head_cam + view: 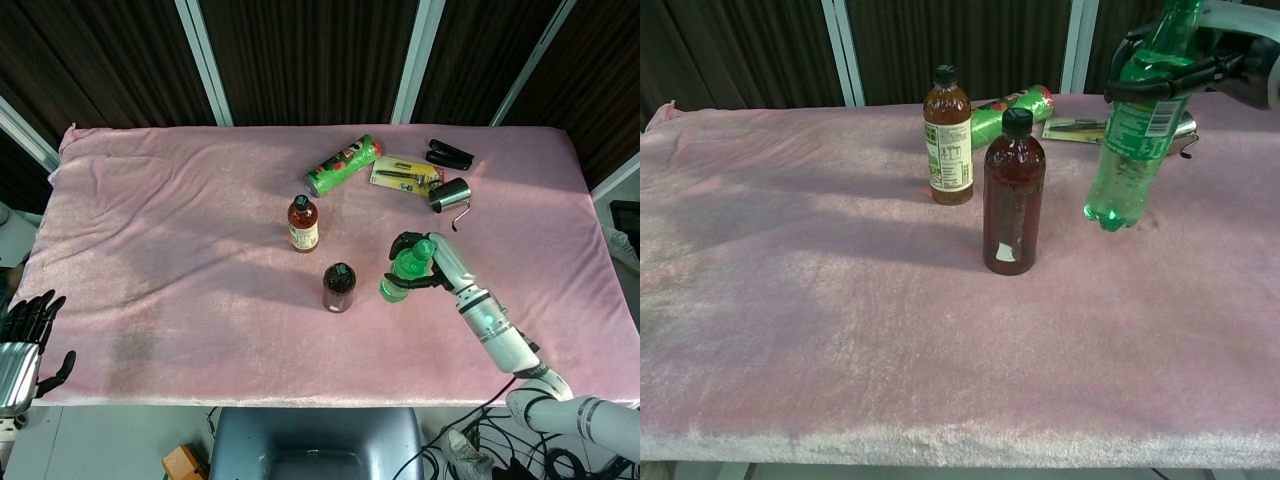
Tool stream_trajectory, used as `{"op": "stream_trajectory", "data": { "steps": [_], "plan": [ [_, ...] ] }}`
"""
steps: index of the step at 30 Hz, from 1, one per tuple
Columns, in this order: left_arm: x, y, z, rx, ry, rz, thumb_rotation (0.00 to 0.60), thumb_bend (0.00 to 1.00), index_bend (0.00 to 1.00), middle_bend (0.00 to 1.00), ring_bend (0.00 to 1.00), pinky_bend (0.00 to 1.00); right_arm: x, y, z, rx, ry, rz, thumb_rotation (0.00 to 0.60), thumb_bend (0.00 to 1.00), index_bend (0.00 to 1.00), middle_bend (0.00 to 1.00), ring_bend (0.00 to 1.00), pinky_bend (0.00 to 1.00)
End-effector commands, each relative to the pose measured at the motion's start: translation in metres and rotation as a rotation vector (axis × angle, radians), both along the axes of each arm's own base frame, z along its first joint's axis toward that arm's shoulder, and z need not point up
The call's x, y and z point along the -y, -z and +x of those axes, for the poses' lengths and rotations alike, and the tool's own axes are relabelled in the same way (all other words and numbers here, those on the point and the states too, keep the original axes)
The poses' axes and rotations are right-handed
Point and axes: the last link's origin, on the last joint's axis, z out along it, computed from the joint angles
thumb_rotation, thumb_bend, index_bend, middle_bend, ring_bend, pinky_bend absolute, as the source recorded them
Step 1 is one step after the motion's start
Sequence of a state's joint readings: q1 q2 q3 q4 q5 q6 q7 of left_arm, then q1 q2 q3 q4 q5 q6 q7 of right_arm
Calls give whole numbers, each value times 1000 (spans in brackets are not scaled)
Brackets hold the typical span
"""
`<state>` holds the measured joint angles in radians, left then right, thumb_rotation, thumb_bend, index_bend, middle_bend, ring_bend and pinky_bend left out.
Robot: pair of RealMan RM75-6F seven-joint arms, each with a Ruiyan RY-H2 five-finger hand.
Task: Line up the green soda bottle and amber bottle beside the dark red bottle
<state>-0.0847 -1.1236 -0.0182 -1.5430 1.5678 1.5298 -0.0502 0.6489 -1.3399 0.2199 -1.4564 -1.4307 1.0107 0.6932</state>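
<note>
Ribbed green soda bottle [1132,140] in right hand [428,262]

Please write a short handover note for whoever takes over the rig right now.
Right hand grips the green soda bottle near its shoulder, lifted off the pink cloth to the right of the dark red bottle.
Left hand is idle off the table's near-left corner, holding nothing.
Amber bottle stands behind the dark red bottle, untouched.
Done: green bottle picked up.
Left: set it down beside the dark red bottle, then bring the amber bottle into the row.
</note>
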Motion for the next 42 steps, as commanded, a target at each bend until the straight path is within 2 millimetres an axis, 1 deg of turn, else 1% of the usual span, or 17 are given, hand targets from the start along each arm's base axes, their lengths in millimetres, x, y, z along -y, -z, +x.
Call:
{"op": "stream_trajectory", "data": {
  "steps": [1, 4, 7, 10, 14, 23, 29, 30, 32, 34, 37, 42],
  "plan": [
    [0, 0, 0, 1, 0, -1, 600, 393, 0, 0, 0, 0, 2, 8, 16, -40, 7, 20, 600, 336, 986, 625, 548, 648],
    [0, 0, 0, 2, 1, -2, 600, 393, 0, 0, 0, 0, 6, 16, 25, -60, 14, 32, 600, 336, 986, 625, 548, 649],
    [0, -1, 0, 4, 1, -1, 600, 392, 0, 0, 0, 0, 7, 24, 29, -81, 16, 31, 600, 336, 985, 625, 548, 649],
    [1, -2, 0, 7, 3, 4, 600, 394, 0, 0, 0, 0, 8, 34, 30, -84, 27, 39, 600, 336, 985, 625, 548, 648],
    [2, -3, -1, 9, 4, 8, 600, 393, 0, 0, 0, 0, 9, 45, 26, -82, 41, 40, 600, 336, 980, 625, 548, 649],
    [2, -4, -1, 12, 3, 8, 600, 394, 0, 0, 0, 0, 10, 48, 19, -113, 31, 19, 600, 336, 957, 625, 548, 648],
    [2, -4, -1, 14, 5, 9, 600, 394, 0, 0, 0, 0, 8, 48, 14, -144, 20, 1, 600, 336, 889, 624, 542, 642],
    [2, -4, -1, 14, 5, 8, 600, 394, 0, 0, 0, 0, 7, 48, 13, -153, 18, 3, 600, 336, 850, 615, 525, 633],
    [2, -4, -1, 14, 5, 7, 600, 394, 0, 0, 0, 0, 6, 49, 11, -168, 13, 12, 600, 337, 753, 561, 477, 608],
    [2, -4, -1, 14, 6, 6, 600, 393, 0, 0, 0, 0, 5, 48, 8, -185, 8, 17, 600, 336, 582, 447, 395, 566],
    [2, -4, 0, 14, 7, 5, 600, 393, 0, 0, 0, 0, 4, 48, 7, -185, 15, 33, 600, 337, 388, 342, 311, 530],
    [2, -4, -1, 14, 6, 5, 600, 393, 0, 0, 0, 0, 3, 46, 6, -180, 13, 48, 600, 337, 179, 228, 234, 500]
  ]
}}
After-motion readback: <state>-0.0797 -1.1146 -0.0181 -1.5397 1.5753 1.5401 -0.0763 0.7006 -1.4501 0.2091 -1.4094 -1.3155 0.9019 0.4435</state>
